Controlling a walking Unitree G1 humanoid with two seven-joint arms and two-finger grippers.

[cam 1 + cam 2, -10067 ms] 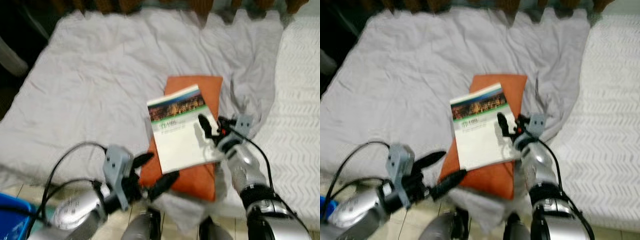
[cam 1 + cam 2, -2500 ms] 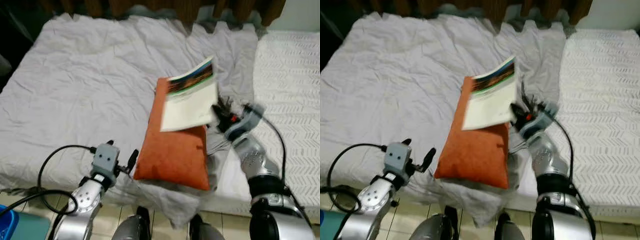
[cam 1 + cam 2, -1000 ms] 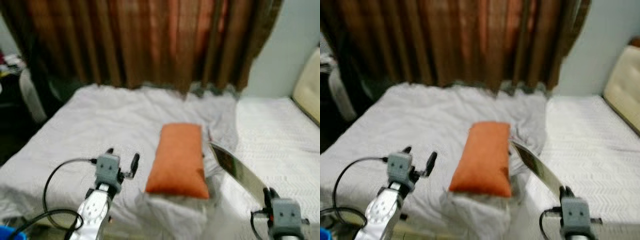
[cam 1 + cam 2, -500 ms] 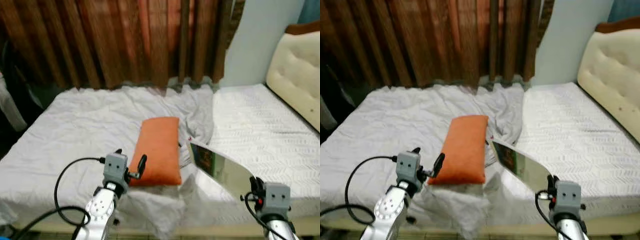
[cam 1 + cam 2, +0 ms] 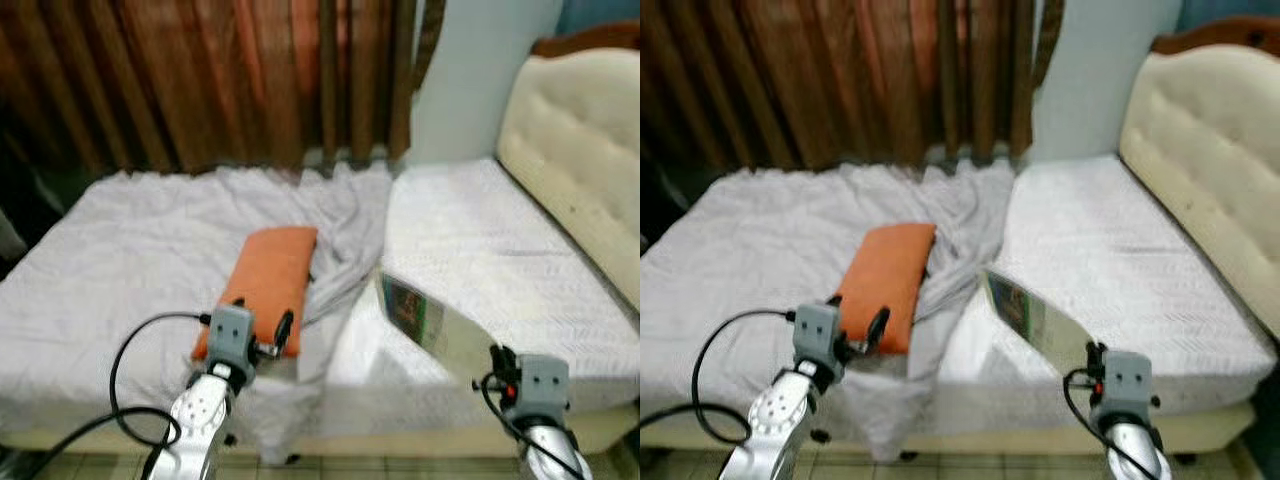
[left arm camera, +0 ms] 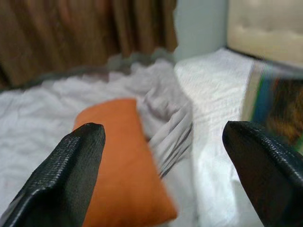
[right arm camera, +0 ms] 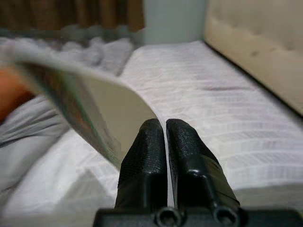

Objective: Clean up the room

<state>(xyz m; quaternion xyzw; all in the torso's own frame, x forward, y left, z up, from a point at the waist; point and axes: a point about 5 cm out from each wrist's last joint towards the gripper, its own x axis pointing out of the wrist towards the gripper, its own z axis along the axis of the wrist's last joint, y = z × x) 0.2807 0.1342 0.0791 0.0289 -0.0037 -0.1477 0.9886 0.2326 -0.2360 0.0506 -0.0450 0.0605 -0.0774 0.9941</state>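
The right gripper (image 7: 164, 130), jaws pressed together on the edge of a thin book (image 5: 432, 328), holds it tilted above the bed (image 5: 500, 240); its cover looks green and dark, though blurred. The left gripper (image 6: 165, 161), jaws spread, points toward the orange pillow (image 5: 262, 285) at ten o'clock of the book.

Brown curtains (image 5: 200, 80) hang behind the bed (image 5: 480, 260). A crumpled grey sheet (image 5: 110, 250) covers its left part; the right part shows a white patterned mattress (image 5: 1110, 270). A cream padded headboard (image 5: 570, 150) stands at the right, against a pale wall (image 5: 480, 70).
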